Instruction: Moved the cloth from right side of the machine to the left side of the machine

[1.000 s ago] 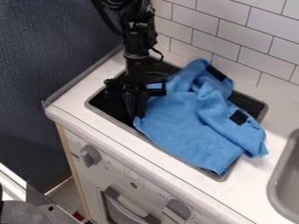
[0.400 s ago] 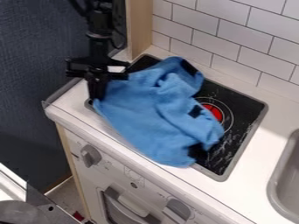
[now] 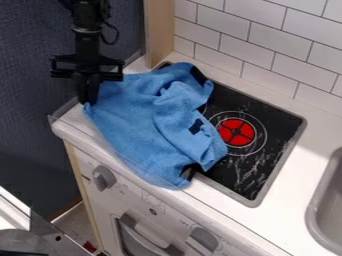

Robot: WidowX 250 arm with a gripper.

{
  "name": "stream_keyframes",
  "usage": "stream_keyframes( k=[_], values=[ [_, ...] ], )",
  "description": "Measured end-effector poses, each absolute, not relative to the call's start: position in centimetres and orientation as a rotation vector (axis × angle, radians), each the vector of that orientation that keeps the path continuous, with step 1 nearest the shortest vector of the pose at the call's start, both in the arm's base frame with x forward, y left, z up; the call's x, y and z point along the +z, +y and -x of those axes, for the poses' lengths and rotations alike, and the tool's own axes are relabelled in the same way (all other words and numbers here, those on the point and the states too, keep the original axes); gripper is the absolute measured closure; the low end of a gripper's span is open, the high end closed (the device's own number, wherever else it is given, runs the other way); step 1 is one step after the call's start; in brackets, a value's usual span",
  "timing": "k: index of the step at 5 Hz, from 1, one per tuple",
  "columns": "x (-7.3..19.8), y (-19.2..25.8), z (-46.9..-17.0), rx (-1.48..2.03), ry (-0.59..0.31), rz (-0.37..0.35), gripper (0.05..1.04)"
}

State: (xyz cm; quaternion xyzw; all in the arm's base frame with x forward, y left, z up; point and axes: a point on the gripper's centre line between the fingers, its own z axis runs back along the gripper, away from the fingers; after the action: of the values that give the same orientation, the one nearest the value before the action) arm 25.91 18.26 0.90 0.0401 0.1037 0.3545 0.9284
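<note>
Bright light across the counter (image 3: 280, 212), dimmer wall (image 3: 33, 75) at left, soft shadows

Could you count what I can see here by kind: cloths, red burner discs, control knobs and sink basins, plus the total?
Blue fabric cloth: 1
Round red burner disc: 1
Grey round control knobs: 2
Grey rounded sink basin, partly in view: 1
Total: 5
</note>
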Motion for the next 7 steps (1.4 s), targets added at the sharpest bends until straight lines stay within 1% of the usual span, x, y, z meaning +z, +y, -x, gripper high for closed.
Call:
stream_keyframes(
  k=[1,2,3,4,5,6,7],
  values=[
    [0.8,18.1,-25.8,0.736,0.216,-0.078,0.86],
    [2.8,17.1,-26.2,0.791,0.11,-0.032,0.608],
    [4.1,16.6,-26.0,0.857,0.029,-0.004,0.292],
    [4.5,16.6,-25.5,0.844,0.051,0.066,0.075],
    [4.6,16.3,-25.7,0.837,0.046,0.088,0.079],
    [4.9,14.5,-26.2,0.768,0.087,0.072,0.082],
    [6.6,10.8,-27.7,0.667,0.091,0.06,0.082]
  ],
)
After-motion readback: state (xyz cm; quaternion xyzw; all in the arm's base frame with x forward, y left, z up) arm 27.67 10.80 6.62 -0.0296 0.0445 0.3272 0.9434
